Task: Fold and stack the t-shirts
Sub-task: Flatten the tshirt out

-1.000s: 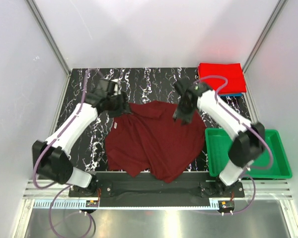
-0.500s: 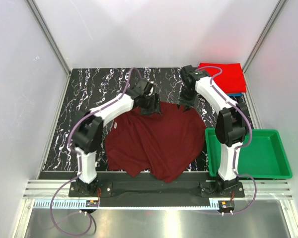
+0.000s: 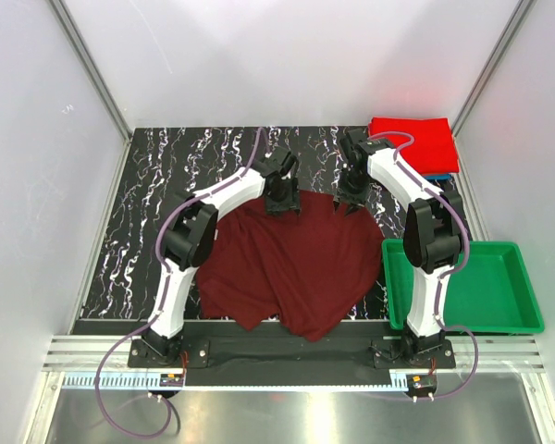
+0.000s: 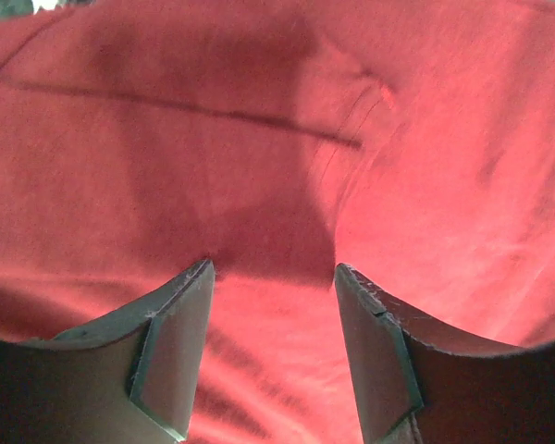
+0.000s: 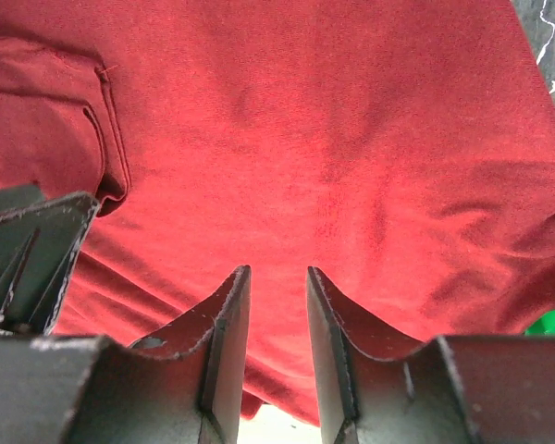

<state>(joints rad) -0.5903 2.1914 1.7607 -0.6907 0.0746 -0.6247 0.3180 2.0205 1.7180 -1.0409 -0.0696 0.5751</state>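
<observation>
Your left hand [image 3: 282,199] is open. Its two fingers [image 4: 171,351] stand apart, and they point down at the far edge of the dark maroon shirt [image 3: 296,268]. In the left wrist view you see only maroon cloth past the tips, with a seam running across it.

Your right hand [image 3: 350,202] is at the same far edge, a bit to the right. Its fingers [image 5: 224,361] stand close, with just a thin gap between them. They do not pinch any cloth. The cloth under this hand has a folded hem on the left side.

The dark maroon shirt lies spread out in the middle of the black marbled desk [image 3: 166,185], rumpled, with its near edge by the arm bases. It touches the green tray [image 3: 499,305] on the right.

The red shirt [image 3: 412,143] lies folded in the far right corner of the desk. A thin strip of the blue shirt [image 3: 435,175] peeks out from under its near edge.
</observation>
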